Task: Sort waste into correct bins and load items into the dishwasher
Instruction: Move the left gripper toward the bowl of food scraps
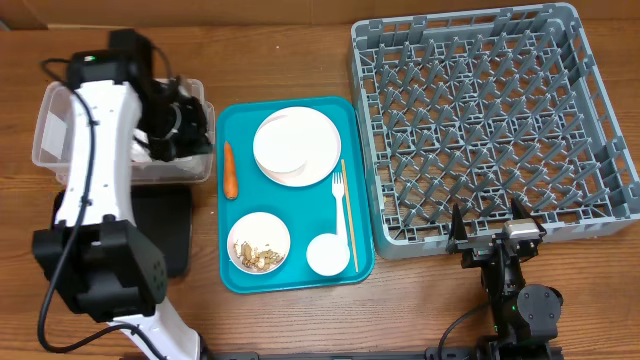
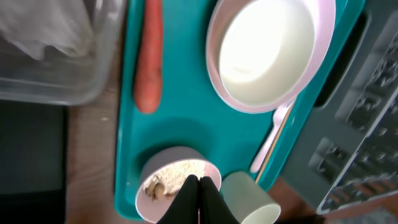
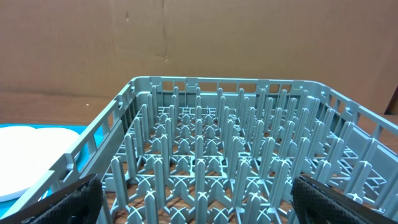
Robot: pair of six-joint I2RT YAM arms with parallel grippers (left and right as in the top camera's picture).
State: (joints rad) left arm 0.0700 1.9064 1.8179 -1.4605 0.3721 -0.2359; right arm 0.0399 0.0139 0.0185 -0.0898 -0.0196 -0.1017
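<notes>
The left gripper (image 2: pixel 199 198) has its two black fingers pressed together with nothing between them. In the wrist view the tips overlap the near rim of a white bowl (image 2: pixel 177 180) holding beige food scraps (image 2: pixel 163 185). Just right of the tips is a small white cup (image 2: pixel 252 204). Farther out, a white fork (image 2: pixel 273 134) lies in front of a white plate (image 2: pixel 323 56) with a second white bowl (image 2: pixel 267 50) on it, and an orange carrot (image 2: pixel 149 56) lies ahead to the left. All of these are on a teal tray (image 1: pixel 240 120). From above, this gripper (image 1: pixel 185 125) hangs over the near end of the clear tub (image 1: pixel 50 130), which holds crumpled white napkins (image 2: pixel 37 25). The black tray (image 1: pixel 165 230) lies beside the tub. A thin wooden stick (image 1: pixel 349 215) lies alongside the fork on the teal tray. The right gripper (image 3: pixel 199 202) has its fingers (image 3: pixel 74 199) spread wide and holds nothing. Directly ahead of them is the grey dish rack (image 3: pixel 217 155), with rows of upright pegs. The edge of the plate shows off to their left.
</notes>
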